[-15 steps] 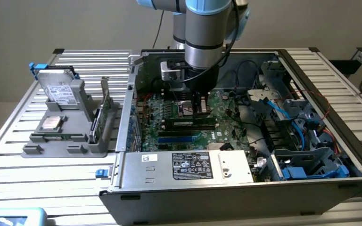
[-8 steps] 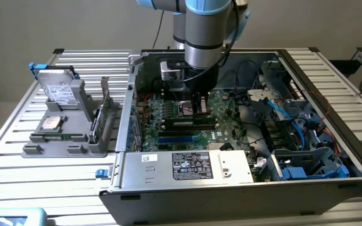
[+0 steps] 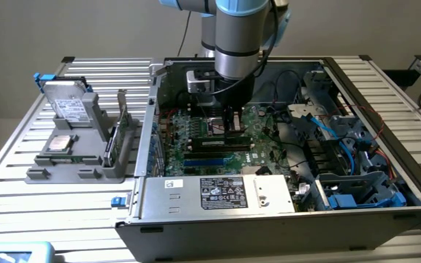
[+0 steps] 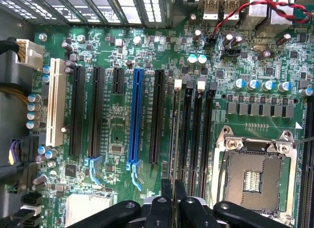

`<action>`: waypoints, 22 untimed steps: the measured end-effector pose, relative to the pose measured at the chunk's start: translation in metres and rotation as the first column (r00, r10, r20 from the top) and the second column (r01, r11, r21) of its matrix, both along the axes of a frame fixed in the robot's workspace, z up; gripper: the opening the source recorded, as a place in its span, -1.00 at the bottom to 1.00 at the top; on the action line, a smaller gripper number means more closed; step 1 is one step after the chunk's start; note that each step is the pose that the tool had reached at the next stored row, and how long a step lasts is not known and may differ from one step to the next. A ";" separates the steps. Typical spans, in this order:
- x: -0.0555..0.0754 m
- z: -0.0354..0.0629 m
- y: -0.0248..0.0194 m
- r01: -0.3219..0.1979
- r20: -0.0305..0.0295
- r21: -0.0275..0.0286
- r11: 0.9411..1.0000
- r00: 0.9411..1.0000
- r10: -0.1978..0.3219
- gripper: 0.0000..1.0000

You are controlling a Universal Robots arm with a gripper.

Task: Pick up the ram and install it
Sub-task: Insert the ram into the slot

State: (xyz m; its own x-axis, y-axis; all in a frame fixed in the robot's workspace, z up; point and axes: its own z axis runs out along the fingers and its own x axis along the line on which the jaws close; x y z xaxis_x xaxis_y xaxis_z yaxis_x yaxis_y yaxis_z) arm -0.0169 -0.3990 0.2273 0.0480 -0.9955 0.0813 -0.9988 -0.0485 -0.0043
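Observation:
The ram (image 3: 218, 143) is a thin green stick with black chips. It stands on its long edge across the motherboard (image 3: 188, 131) inside the open computer case. My gripper (image 3: 230, 130) reaches straight down onto its top edge. In the wrist view the ram (image 4: 174, 134) appears edge-on as a thin line running along the memory slots (image 4: 196, 134), beside the empty processor socket (image 4: 255, 174). My gripper (image 4: 173, 191) is shut on the ram, its two black fingers pinching the stick near its middle. I cannot tell whether the stick is seated in its slot.
A grey fixture (image 3: 79, 164) on the slatted table at the exterior view's left holds a drive (image 3: 72, 107), a silvery processor chip (image 3: 59, 143) and an upright expansion card (image 3: 121, 131). The power supply (image 3: 218, 192) fills the case's near side. Cables and drive bays (image 3: 342, 159) crowd the exterior view's right.

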 end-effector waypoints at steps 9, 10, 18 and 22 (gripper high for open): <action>0.000 -0.0004 0.0014 0.003 0.000 0.000 1.000 1.000 -0.003 -0.73; 0.000 -0.0008 0.0015 0.003 0.000 0.000 1.000 1.000 -0.003 -0.73; -0.001 -0.0025 0.0014 0.003 0.003 -0.001 1.000 1.000 -0.003 -0.73; -0.001 -0.0014 0.0014 0.003 0.003 -0.001 1.000 1.000 -0.003 -0.73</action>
